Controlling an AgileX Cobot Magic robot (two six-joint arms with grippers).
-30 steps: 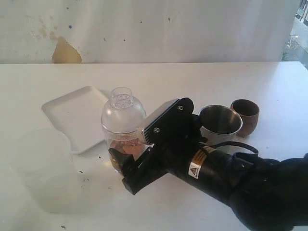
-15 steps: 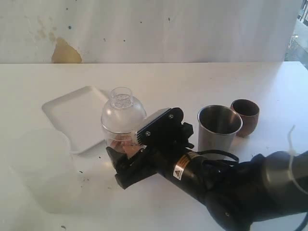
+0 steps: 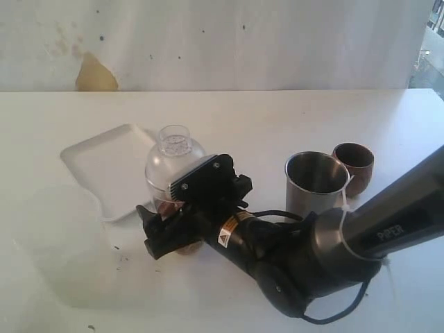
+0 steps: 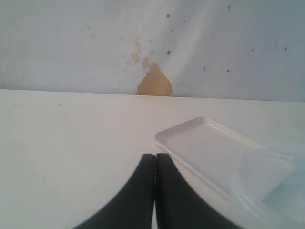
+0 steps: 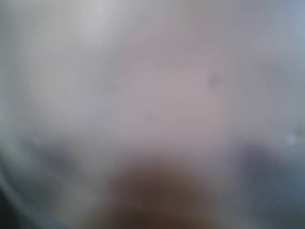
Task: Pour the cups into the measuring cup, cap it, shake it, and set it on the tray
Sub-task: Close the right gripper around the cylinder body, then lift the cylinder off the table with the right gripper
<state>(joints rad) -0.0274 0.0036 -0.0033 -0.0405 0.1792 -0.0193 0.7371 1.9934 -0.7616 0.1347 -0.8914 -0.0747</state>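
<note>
**Exterior view:** The right gripper (image 3: 158, 232) reaches across the white counter (image 3: 277, 118) to the measuring cup (image 3: 166, 205). The cup stands upright just beside the near corner of the tray (image 3: 104, 163), with the clear dome cap (image 3: 173, 159) seated on top and a brownish fill low inside. The fingers are spread wide on either side of the cup's lower wall. Whether they touch it cannot be told, because the gripper body hides most of the cylinder. The steel tumbler (image 3: 316, 184) and the wooden cup (image 3: 355, 166) stand upright together, well apart to the right. A cloudy plastic cup (image 3: 62, 243) sits near the front left.

**Left wrist view:** The left gripper (image 4: 155, 191) hangs over bare counter with its fingers pressed together, holding nothing. The tray (image 4: 205, 148) lies empty beyond it, and the rim of the cloudy plastic cup (image 4: 269, 186) is at the edge of the view.

**Right wrist view:** This shows only a pale, brown-tinged blur, with something too close to the lens to identify.

With the pouring and capping apparently done, the step in hand looks like taking hold of the cup for the shake. The fingers should probably close squarely on the straight wall below the dome, centred and firm. The cup should stay upright as it lifts, so it clears the tray rim and the cap is not knocked loose.
</note>
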